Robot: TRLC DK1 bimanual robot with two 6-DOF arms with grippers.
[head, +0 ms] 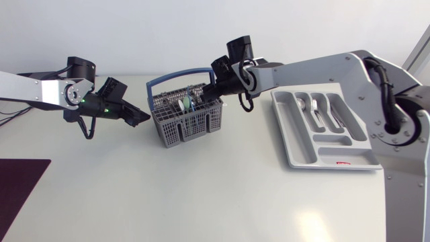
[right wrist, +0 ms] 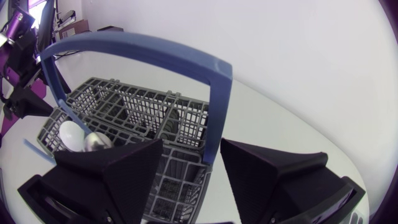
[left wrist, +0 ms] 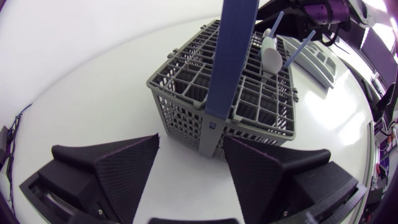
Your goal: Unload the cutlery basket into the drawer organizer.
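The grey cutlery basket [head: 185, 119] with a blue handle [head: 176, 74] stands mid-table. A white spoon [left wrist: 270, 53] and blue-handled pieces [left wrist: 303, 45] stick up from around its middle. My left gripper [head: 142, 116] is open at the basket's left end, the basket wall [left wrist: 186, 121] just ahead of its fingers [left wrist: 127, 168]. My right gripper [head: 213, 86] is open over the basket's right end, with the handle's upright [right wrist: 214, 118] between its fingers [right wrist: 118, 171] and untouched. A white spoon [right wrist: 69, 134] and a metal spoon [right wrist: 96, 142] stand in the basket. The grey drawer organizer [head: 299, 144] lies at the right with metal cutlery [head: 316, 107] in it.
A dark mat [head: 19, 191] lies at the table's front left corner. Bare white table [head: 201, 195] stretches in front of the basket and organizer.
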